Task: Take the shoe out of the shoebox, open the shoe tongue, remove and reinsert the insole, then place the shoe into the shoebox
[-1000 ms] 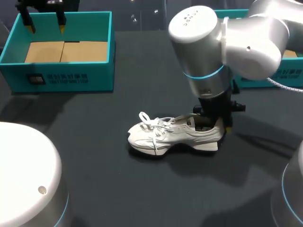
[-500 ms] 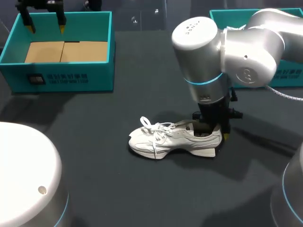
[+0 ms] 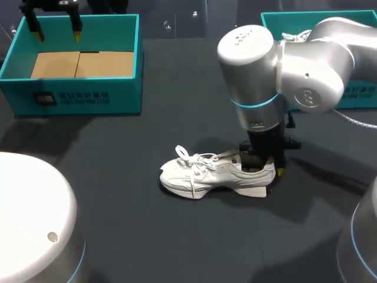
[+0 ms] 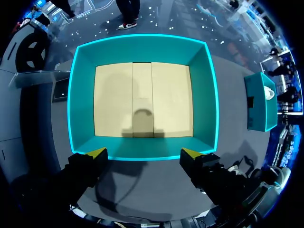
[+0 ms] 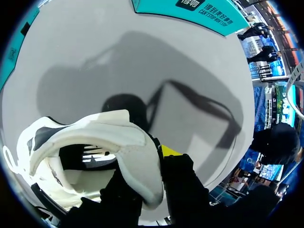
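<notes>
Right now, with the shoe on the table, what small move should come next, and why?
Probably open the right gripper and let go: it pinches the heel of the shoe, which rests on the table, so holding on gains little.

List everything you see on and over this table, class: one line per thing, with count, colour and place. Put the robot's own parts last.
table: one, dark grey, under everything
shoe: one, white with white laces, mid-table, sole down, toe towards the left
left box: one, teal with a tan floor, far left corner, no shoe in it
right box: one, teal, far right corner, mostly hidden behind the right arm
left arm: one, white, near left corner
right arm: one, silver, coming in from the right, above the shoe
left claw: one, black with yellow tips, open over the left box
right claw: one, black with yellow tips, shut on the shoe's heel
</notes>
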### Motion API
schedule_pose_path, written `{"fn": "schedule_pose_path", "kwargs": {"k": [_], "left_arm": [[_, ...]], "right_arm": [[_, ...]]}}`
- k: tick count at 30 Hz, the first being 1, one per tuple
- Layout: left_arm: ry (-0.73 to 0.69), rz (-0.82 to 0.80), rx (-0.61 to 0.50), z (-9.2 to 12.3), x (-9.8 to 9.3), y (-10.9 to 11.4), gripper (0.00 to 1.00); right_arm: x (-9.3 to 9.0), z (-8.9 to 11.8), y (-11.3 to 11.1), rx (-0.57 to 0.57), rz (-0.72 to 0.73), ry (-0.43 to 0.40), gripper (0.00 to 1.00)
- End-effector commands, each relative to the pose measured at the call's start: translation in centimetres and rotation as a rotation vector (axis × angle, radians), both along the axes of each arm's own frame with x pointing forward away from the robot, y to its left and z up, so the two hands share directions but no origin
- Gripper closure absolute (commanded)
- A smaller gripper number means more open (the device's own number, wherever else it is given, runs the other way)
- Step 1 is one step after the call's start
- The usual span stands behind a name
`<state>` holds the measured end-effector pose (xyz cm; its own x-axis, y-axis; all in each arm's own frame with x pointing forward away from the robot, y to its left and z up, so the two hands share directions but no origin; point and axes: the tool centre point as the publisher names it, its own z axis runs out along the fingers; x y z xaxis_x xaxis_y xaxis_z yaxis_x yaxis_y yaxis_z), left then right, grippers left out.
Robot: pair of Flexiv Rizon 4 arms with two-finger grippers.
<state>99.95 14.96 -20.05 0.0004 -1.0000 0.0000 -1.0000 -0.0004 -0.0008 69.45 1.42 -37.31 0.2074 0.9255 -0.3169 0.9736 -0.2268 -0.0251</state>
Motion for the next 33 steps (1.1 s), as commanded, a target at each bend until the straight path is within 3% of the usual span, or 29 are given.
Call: {"fn": "schedule_pose_path", "kwargs": {"k": [1,23,24,29,30,31,33], "left_arm": [[0.001,0.000,0.000,0.0,0.0,0.0,0.00],[0.001,0.000,0.000,0.0,0.0,0.0,0.00],[0.001,0.000,0.000,0.0,0.0,0.0,0.00],[0.001,0.000,0.000,0.0,0.0,0.0,0.00],[0.001,0.000,0.000,0.0,0.0,0.0,0.00],[0.001,0.000,0.000,0.0,0.0,0.0,0.00],[0.001,0.000,0.000,0.0,0.0,0.0,0.00]], "right_arm": [[0.0,-0.4,0.3,0.003,0.013,-0.003,1.00],[0.0,-0.2,0.5,0.025,0.130,0.012,1.00],[-0.1,-0.2,0.4,0.028,0.128,0.014,0.96],[-0.3,0.0,0.3,0.079,0.120,0.015,0.58],[-0.4,0.4,0.3,0.109,0.120,0.011,0.40],[-0.4,0.7,0.2,0.114,0.118,0.008,0.16],[-0.5,1.6,0.0,0.152,0.119,-0.005,0.00]]}}
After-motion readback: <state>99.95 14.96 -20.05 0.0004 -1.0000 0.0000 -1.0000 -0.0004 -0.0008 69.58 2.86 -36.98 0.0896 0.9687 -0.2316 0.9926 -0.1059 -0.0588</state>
